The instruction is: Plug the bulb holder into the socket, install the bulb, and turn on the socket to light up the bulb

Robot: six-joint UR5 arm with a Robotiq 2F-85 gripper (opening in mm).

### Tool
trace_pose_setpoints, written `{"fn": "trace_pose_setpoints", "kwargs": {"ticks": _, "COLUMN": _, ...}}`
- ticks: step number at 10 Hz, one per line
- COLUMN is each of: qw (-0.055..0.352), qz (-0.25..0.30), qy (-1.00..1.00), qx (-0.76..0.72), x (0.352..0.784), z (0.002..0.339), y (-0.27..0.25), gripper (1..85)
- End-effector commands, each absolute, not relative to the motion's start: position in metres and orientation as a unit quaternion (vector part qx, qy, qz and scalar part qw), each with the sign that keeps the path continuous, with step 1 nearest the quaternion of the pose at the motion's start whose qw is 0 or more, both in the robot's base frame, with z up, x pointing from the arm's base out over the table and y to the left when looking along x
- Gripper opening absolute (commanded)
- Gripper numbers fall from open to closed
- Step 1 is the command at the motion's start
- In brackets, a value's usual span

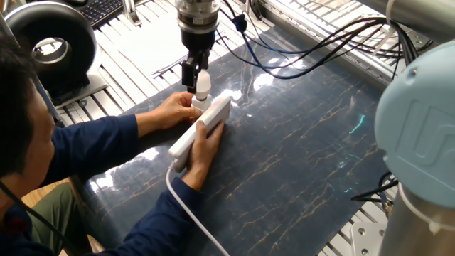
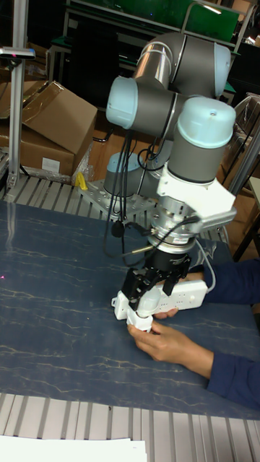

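Observation:
The white socket (image 1: 217, 112) is slanted above the dark mat, and a person's two hands (image 1: 170, 110) hold it steady. The small white bulb holder (image 1: 200, 104) stands plugged in at its far end. The bulb (image 1: 203, 83) stands upright in the holder with its dome up. My gripper (image 1: 197, 77) hangs straight down over it, its black fingers open around the bulb. In the tall fixed view, my gripper (image 2: 146, 292) sits above the holder (image 2: 137, 317), with the socket (image 2: 189, 291) behind. The bulb is plainly seen there.
The socket's white cable (image 1: 192, 213) trails to the front edge. A person sits at the left, arms reaching over the mat. A black round device (image 1: 50, 43) stands at the back left. Black cables (image 1: 320, 50) hang across the back, and a joint of my arm fills the right.

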State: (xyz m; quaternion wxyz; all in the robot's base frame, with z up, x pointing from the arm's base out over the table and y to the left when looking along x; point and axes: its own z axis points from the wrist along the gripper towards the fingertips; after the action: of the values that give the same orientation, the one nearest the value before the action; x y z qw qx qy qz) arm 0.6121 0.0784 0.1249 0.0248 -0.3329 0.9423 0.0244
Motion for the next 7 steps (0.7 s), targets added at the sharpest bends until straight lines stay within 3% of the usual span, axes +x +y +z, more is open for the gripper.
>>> {"fn": "trace_pose_setpoints", "kwargs": {"ticks": 1, "qw": 0.042, "qz": 0.02, "qy": 0.902, "qx": -0.429, "x": 0.611, "z": 0.127, "y": 0.09, "gripper": 76.3}}
{"fn": "trace_pose_setpoints", "kwargs": {"ticks": 7, "qw": 0.055, "qz": -0.007, "qy": 0.786, "qx": -0.615, "x": 0.619, "z": 0.127, "y": 0.087, "gripper": 72.3}}
